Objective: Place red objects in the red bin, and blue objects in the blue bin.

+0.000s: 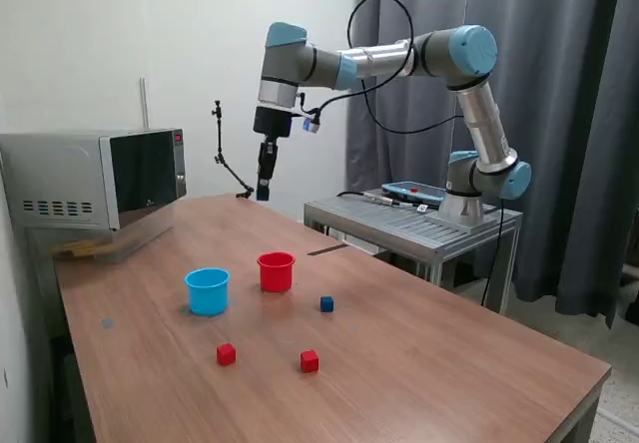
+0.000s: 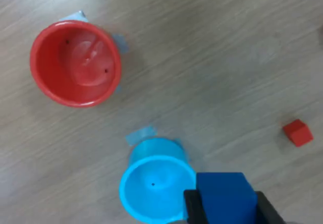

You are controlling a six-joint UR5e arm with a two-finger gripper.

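we see a long wooden bench (image 1: 419,353) with a grey microwave (image 1: 95,179) at its far end on the exterior view's left. the ur5e arm (image 1: 469,84) reaches over from a metal stand (image 1: 419,223) on the exterior view's right, and its claw (image 1: 265,189) hangs high above the far part of the bench.

the light-blue cup (image 1: 208,290) and the red cup (image 1: 276,271) stand upright near each other around the middle of the bench, the blue one toward the exterior view's left. both look empty in the wrist view, and bits of pale tape lie by their bases.

in the wrist view the claw (image 2: 227,211) is closed on a dark blue cube (image 2: 222,193), its two dark fingers (image 2: 194,209) pressing the cube's sides.

a second dark blue cube (image 1: 326,304) lies on the bench just to the exterior view's right of the red cup. two red cubes sit nearer the camera, one (image 1: 227,354) in front of the blue cup and the other (image 1: 310,361) to its right, apart from each other.
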